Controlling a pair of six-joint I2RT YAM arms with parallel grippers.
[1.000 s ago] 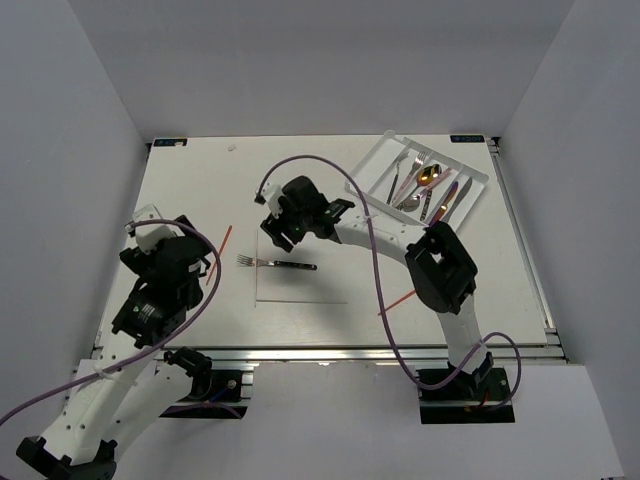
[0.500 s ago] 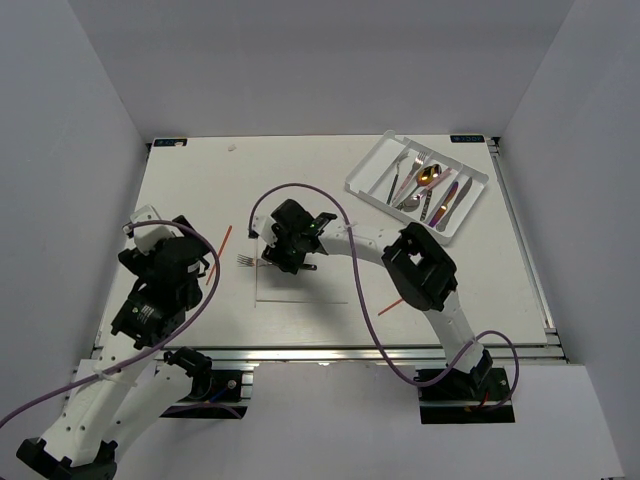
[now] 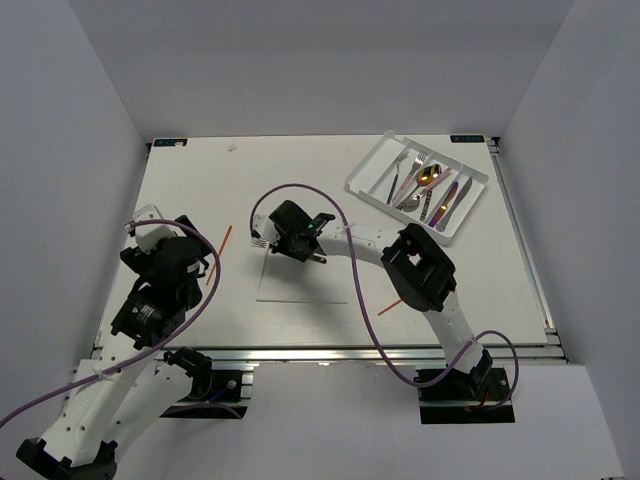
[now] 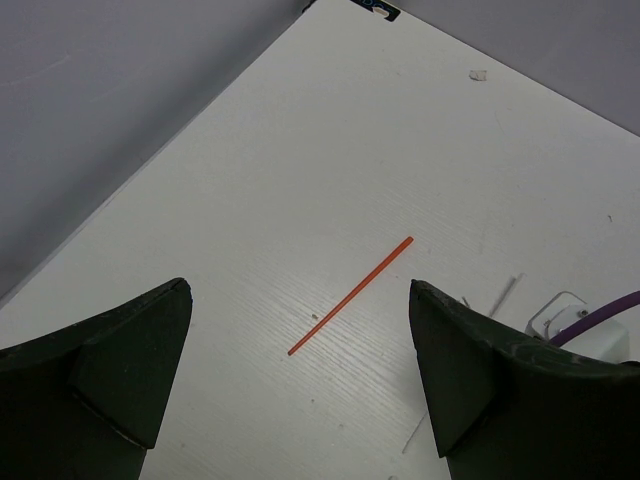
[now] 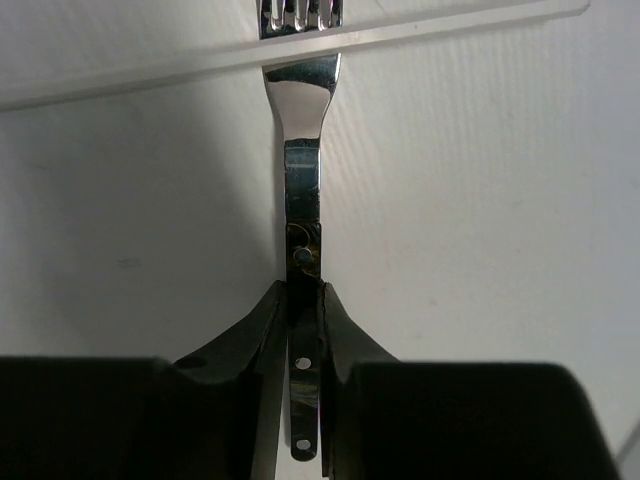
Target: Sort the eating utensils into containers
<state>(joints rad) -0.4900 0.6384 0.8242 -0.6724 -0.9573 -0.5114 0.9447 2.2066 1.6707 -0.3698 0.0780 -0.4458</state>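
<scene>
Fork (image 5: pixel 302 190) first: its dark handle is pinched between the right jaws, whose fingers (image 5: pixel 262 325) press it from either side. Its neck and tines reach straight ahead of them, past a pale edge on the tabletop (image 5: pixel 480 200). The left jaws stand spread wide, grasping nothing. A red chopstick (image 4: pixel 350 296) lies flat on the tabletop just ahead of them, in line with the gap. Far beyond the right jaws sits the white tray (image 3: pixel 367 161), with several spoons, forks and knives (image 3: pixel 425 185) lying in its compartments.
</scene>
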